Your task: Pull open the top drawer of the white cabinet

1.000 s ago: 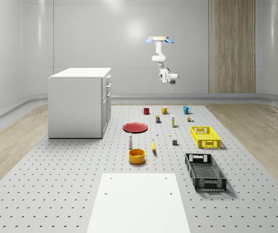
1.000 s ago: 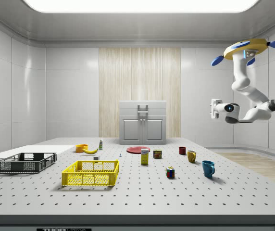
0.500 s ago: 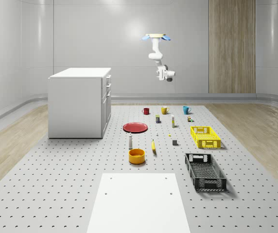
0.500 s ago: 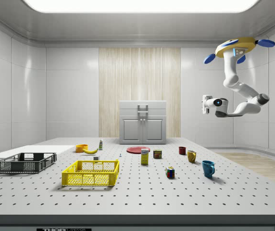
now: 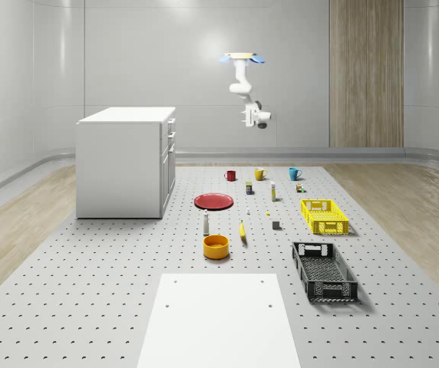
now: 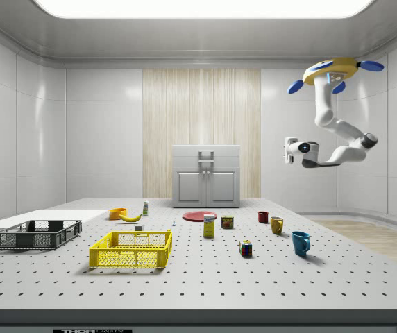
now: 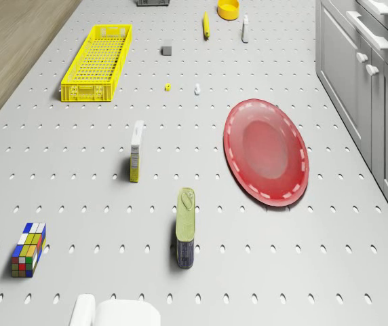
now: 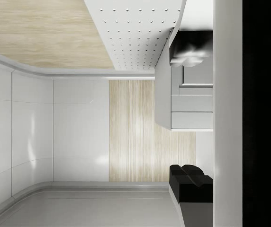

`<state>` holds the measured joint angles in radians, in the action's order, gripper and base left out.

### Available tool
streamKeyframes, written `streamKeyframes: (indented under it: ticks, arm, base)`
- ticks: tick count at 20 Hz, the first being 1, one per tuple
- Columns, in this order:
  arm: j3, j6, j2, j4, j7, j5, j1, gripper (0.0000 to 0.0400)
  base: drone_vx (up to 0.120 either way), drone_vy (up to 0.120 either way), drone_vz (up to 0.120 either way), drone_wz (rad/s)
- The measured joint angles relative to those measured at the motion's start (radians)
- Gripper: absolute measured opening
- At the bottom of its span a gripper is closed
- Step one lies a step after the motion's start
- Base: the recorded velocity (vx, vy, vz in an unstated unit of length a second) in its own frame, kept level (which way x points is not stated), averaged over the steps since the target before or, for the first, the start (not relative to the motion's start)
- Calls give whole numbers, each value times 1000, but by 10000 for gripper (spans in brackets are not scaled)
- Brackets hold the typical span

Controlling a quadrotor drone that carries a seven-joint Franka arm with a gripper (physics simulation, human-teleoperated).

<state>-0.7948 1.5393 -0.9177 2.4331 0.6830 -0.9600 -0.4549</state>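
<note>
The white cabinet (image 5: 123, 161) stands at the whole-scene view's left, and its top drawer (image 5: 171, 124) is closed, with the handle (image 6: 206, 154) against the front. The drone (image 5: 242, 57) hovers high above the far end of the table, well right of the cabinet. Its arm hangs down to the gripper (image 5: 248, 117), which is level with the cabinet top and points at the drawer side across a wide gap. In the wrist view the gripper (image 8: 191, 113) is open, with a dark finger (image 8: 190, 184) on each side of the distant cabinet (image 8: 191, 101).
A red plate (image 7: 266, 151), a can (image 7: 186, 227), a small box (image 7: 136, 151) and a puzzle cube (image 7: 28, 249) lie below the drone. Mugs (image 5: 259, 174) stand behind them, and a yellow crate (image 5: 324, 215), a black crate (image 5: 325, 271), an orange bowl (image 5: 216, 246) and a banana (image 5: 242, 231) stand further forward.
The drone and arm have shifted to the whole-scene view's left, toward the cabinet, and the gripper has risen slightly. The drawer and the table objects have not moved.
</note>
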Motion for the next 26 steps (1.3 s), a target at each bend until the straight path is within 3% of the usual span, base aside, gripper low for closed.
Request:
streamKeyframes:
  ticks: [5, 10, 15, 26]
  arm:
    - [-11, 22, -22, 3, 13, 16, -25, 305]
    - [-21, 43, -43, 6, 26, 31, -49, 305]
    - [-30, 62, -63, 8, 38, 46, -71, 305]
    - [-46, 101, -104, 13, 64, 77, -113, 305]
  base:
    - [0, -120, 0, 0]
    - [112, -120, 104, 0]
    - [16, -8, 56, 0]
    - [120, 0, 7, 0]
